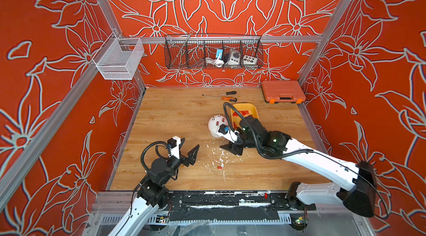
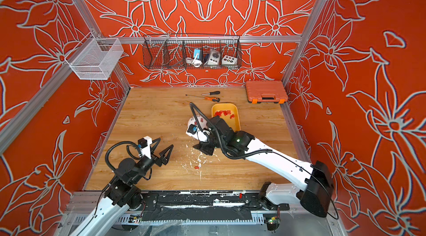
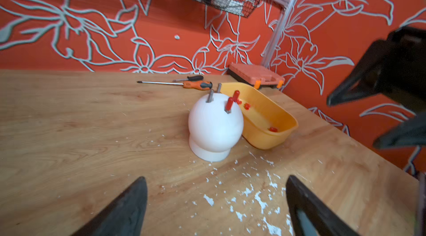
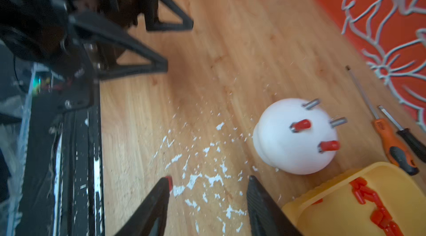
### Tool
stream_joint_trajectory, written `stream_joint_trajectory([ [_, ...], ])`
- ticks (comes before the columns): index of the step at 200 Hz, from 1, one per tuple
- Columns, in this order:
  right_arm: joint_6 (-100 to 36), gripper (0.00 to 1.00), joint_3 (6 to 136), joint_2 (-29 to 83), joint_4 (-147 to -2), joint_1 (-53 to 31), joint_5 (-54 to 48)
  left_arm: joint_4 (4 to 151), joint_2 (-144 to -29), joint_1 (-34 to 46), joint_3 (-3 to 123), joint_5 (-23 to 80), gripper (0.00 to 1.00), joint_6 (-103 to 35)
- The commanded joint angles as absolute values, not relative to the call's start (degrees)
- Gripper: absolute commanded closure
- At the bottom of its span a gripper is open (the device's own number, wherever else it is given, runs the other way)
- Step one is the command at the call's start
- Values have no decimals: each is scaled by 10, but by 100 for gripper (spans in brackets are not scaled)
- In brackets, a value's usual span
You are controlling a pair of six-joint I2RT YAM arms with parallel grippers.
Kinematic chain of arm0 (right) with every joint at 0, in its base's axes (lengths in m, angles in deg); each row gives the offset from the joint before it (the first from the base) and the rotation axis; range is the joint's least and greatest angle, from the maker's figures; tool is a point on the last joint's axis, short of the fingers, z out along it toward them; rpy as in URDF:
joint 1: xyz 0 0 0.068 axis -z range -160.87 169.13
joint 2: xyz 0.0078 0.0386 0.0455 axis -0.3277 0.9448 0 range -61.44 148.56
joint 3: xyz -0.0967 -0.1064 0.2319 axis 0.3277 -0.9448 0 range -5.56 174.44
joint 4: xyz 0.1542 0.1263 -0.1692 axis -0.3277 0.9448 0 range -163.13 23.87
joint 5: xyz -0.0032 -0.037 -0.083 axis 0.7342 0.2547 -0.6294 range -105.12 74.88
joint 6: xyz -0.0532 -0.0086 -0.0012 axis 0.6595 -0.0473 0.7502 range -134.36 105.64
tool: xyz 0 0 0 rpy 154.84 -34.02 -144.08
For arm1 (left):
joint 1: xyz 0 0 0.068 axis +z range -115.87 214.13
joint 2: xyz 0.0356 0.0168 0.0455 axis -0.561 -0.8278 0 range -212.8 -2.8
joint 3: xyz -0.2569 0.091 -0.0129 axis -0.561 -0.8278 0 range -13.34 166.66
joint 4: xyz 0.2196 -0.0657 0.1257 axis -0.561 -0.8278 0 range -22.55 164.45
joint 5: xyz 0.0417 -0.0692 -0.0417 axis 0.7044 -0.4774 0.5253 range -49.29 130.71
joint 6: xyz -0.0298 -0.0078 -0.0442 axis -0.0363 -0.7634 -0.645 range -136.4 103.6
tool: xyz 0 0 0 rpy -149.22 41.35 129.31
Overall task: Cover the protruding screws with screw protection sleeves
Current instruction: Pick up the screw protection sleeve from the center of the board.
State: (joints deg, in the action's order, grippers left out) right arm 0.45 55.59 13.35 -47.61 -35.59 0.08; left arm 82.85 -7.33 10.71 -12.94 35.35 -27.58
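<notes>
Red walls with grey flower outlines are enclosing a light wooden tabletop flecked with white chips. A white rounded dome is standing just beside a yellow plastic tray holding small red-orange tubular sleeves. Two of its thin grey metal screws are standing bare; two are wearing sleeves. One loose sleeve is lying nearer the front edge. The left gripper is hanging wide open and empty. The right gripper is hovering near the dome, jaws apart, gripping nothing.

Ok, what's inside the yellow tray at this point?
Loose red screw protection sleeves, mostly bunched at its far end. The yellow tray shows nothing else; the right arm covers its near end in both top views.
</notes>
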Motion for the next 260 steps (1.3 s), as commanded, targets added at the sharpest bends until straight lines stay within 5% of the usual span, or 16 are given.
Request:
stream_joint_trajectory([
  [1,75,44,581,179,-320,-361,0,785,-46,122,-132,350,7,-290],
  [198,123,44,483,351,-533,-394,47,806,-29,129,-133,305,6,-278],
  [260,127,54,479,376,-528,-400,28,804,-29,129,-132,307,6,-274],
])
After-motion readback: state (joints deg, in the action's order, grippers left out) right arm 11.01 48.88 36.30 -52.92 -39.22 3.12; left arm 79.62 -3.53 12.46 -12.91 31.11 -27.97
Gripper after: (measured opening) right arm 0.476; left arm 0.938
